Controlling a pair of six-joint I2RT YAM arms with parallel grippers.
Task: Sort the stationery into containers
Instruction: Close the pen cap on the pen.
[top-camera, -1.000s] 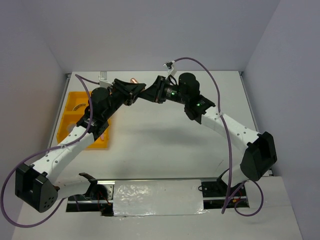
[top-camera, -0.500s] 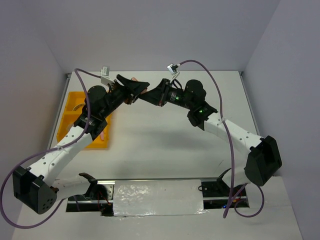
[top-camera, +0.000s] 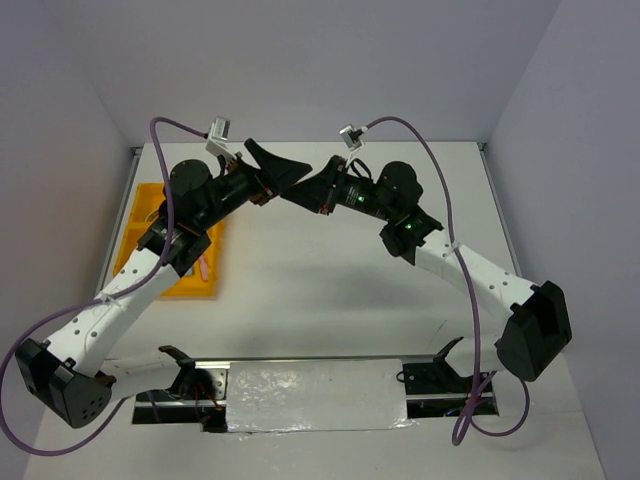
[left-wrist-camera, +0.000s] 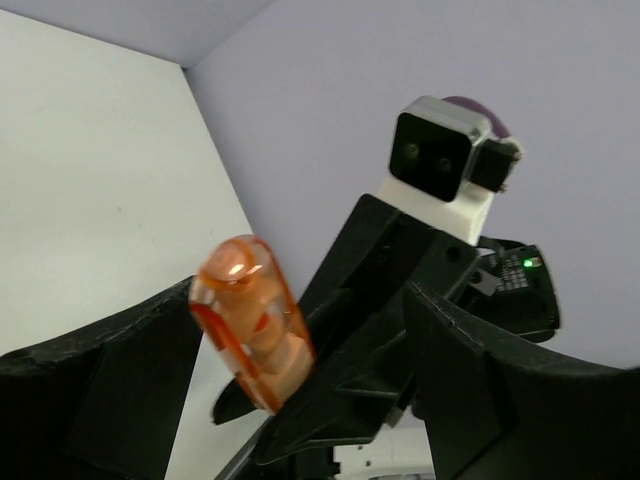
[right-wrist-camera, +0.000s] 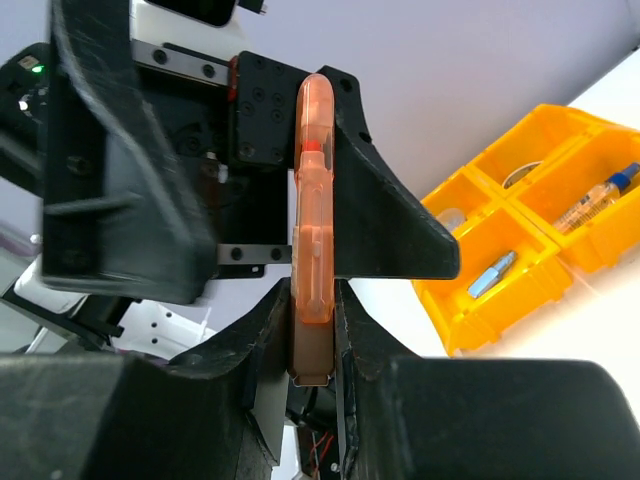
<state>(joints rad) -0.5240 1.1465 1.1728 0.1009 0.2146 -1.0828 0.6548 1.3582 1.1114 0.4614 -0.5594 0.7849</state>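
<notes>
The tray (right-wrist-camera: 530, 290), at the right of the right wrist view, already holds a bottle (right-wrist-camera: 598, 200) and a blue piece (right-wrist-camera: 490, 275); the orange clip (right-wrist-camera: 312, 210) is left to sort, in the air, clamped in the right claw (right-wrist-camera: 312, 335); the left claw (left-wrist-camera: 300, 370) stands apart around it.

A white table (top-camera: 330, 290) bears a yellow tray (top-camera: 185, 288) at left.

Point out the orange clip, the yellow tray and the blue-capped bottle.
Translucent orange plastic clip (right-wrist-camera: 312, 200), right wrist view, mid-body.
Bright yellow-orange plastic tray (right-wrist-camera: 520, 300), right wrist view, outer wall.
Clear bottle with blue cap (right-wrist-camera: 595, 202), right wrist view, clear barrel.
</notes>
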